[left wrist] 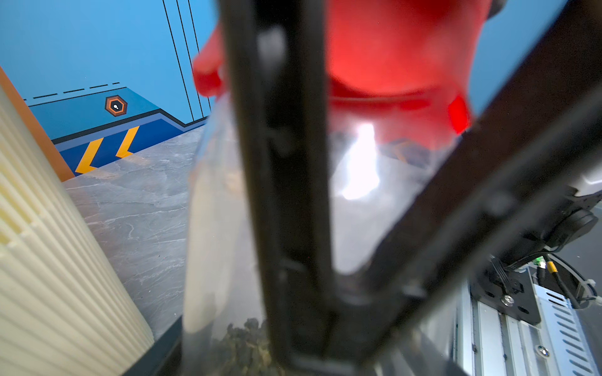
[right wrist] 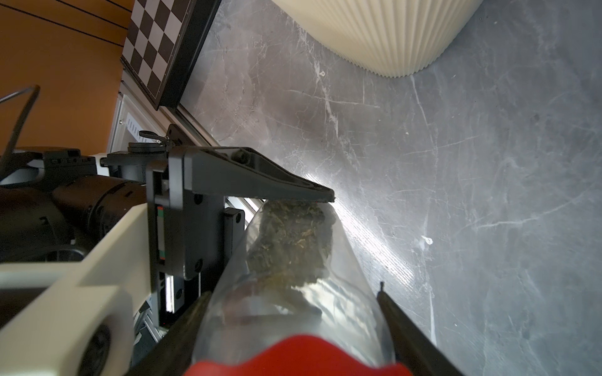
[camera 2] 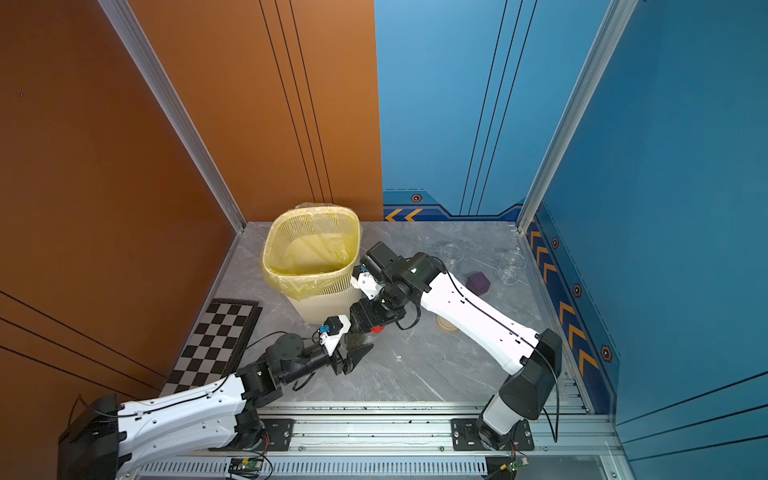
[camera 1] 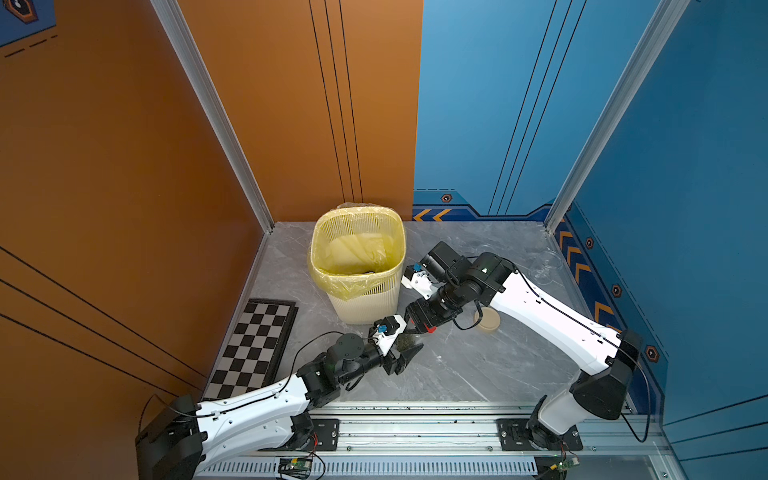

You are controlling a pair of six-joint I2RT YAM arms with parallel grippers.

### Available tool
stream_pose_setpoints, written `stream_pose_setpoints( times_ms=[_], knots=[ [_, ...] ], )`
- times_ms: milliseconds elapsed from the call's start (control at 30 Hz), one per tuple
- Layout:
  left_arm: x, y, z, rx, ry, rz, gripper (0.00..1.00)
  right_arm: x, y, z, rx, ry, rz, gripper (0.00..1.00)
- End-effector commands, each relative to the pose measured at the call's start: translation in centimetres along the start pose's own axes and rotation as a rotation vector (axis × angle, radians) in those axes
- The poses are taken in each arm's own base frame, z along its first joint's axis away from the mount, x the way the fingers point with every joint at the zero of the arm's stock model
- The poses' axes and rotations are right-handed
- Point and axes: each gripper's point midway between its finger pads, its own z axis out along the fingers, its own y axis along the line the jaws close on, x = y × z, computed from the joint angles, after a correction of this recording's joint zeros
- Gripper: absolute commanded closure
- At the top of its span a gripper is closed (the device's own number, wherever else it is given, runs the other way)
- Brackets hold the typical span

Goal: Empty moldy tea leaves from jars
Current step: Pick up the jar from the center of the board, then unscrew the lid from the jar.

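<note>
One clear glass jar with a red lid hangs tilted, lid end up, above the table, just in front of the bin. My right gripper is shut on the red lid end, its fingers on both sides. The left gripper is shut on the jar's base end, with one finger pressed on the glass. Dark tea leaves lie clumped at the jar's base, also visible as tea leaves in the left wrist view. Two empty lidless jars stand at the back right.
The cream slatted bin with a yellow bag stands at the back, close to both grippers. A chessboard lies at the left edge. A beige lid rests under the right arm. A purple box sits behind that arm.
</note>
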Motion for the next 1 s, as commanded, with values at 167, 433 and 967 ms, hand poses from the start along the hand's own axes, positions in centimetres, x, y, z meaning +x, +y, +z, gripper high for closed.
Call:
stream_pose_setpoints(
  times_ms=[167, 433, 967],
  knots=[
    [-1.2, 1.2, -0.4, -0.042, -0.051, 0.000, 0.41, 1.7, 0.6, 0.4, -0.027, 0.076, 0.021, 0.13],
    [-1.1, 1.1, -0.4, -0.037, -0.047, -0.002, 0.41, 1.6, 0.5, 0.1, -0.019, 0.065, 0.019, 0.03],
    [-0.1, 0.8, -0.2, -0.014, -0.020, -0.012, 0.40, 0.4, 0.8, -1.9, -0.037, -0.002, 0.026, 0.00]
  ],
)
